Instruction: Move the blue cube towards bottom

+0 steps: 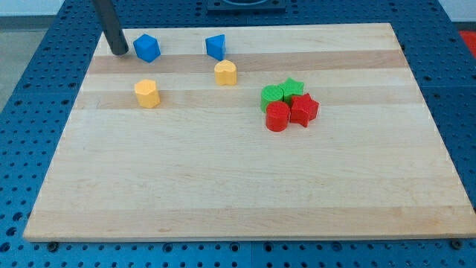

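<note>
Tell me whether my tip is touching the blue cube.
Apart. The camera view shows a thin strip of board between my tip and the blue cube to its right.

8 blocks on the desk (238,186): 2 blue (146,48) (216,47), 2 yellow (147,94) (226,73), 2 green (272,95) (293,88), 2 red (277,117) (303,109). 1 rod.

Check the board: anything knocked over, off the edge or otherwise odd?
Nothing stands out. All blocks sit flat on the wooden board. My tip rests just to the view's left of the blue cube, a small gap between them.
</note>
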Tool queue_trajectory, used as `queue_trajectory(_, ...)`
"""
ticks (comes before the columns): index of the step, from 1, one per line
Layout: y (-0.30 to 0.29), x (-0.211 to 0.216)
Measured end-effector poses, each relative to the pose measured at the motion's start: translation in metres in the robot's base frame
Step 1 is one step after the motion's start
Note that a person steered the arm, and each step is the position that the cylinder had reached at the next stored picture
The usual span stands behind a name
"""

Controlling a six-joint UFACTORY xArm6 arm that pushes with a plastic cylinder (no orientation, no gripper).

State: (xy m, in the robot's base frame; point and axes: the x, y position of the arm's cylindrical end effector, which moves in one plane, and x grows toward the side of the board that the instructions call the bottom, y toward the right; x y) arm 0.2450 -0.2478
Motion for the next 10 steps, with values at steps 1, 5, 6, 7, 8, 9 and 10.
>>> queue_trajectory(1, 0.008, -0.026)
queue_trajectory(5, 0.066, -0.02)
queue_trajectory(6, 0.059, -0.02)
queue_trajectory(7, 0.059, -0.02)
queue_trajectory(8, 0.059, -0.016)
queue_trajectory(9, 0.051, -0.009)
queue_trajectory(10, 0.043, -0.009)
